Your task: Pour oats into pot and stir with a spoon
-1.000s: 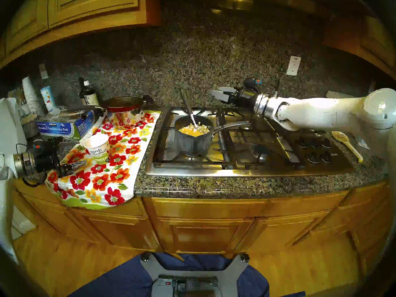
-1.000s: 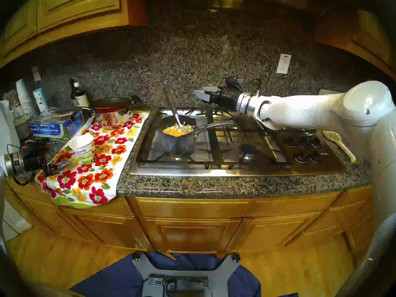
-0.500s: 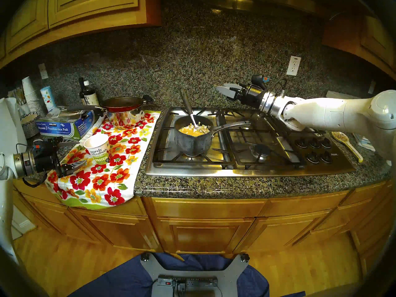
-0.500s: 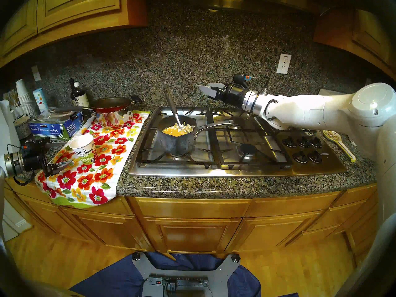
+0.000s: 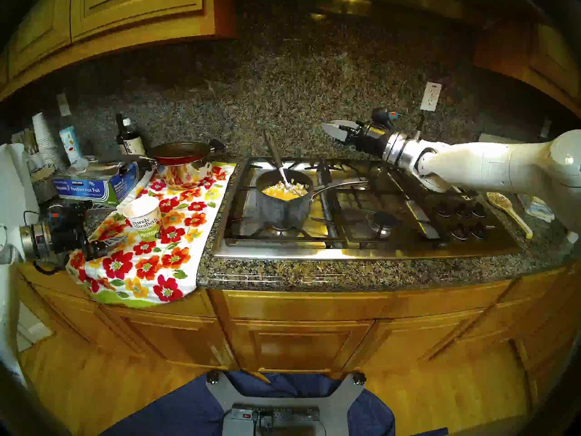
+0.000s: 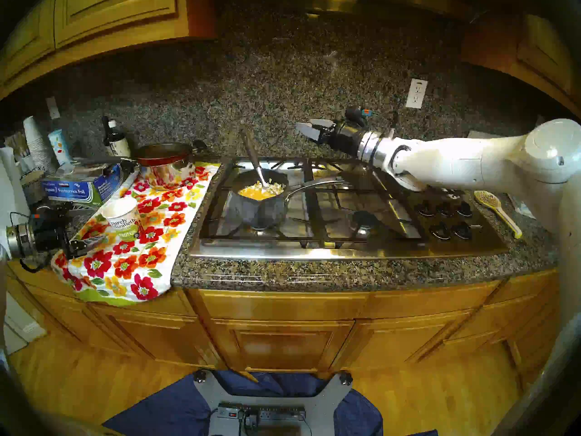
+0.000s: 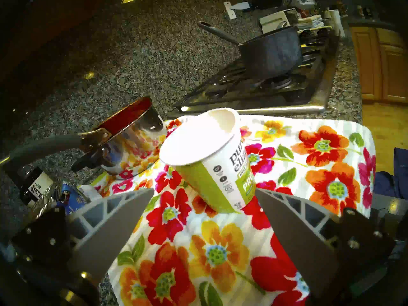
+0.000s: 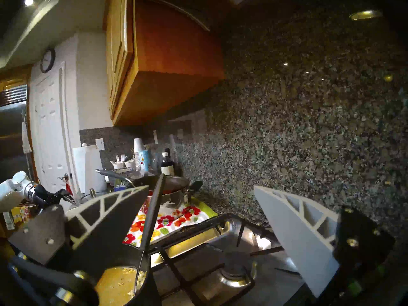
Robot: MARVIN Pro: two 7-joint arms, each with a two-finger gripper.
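We are holding the right gripper (image 5: 330, 130) spread and empty beside the spoon (image 5: 276, 161), risking levering the pot (image 5: 284, 202) over if bumped.

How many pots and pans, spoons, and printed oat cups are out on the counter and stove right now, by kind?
Pots and pans: 3, the grey saucepan, the red pan and the shiny steel pot under it
Spoons: 2, the dark-handled spoon and the yellow ceramic spoon
Printed oat cups: 1, the oat cup
Total: 6

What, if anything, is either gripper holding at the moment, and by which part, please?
Nothing: the left gripper and right gripper are both open and empty; the spoon rests in the pot.
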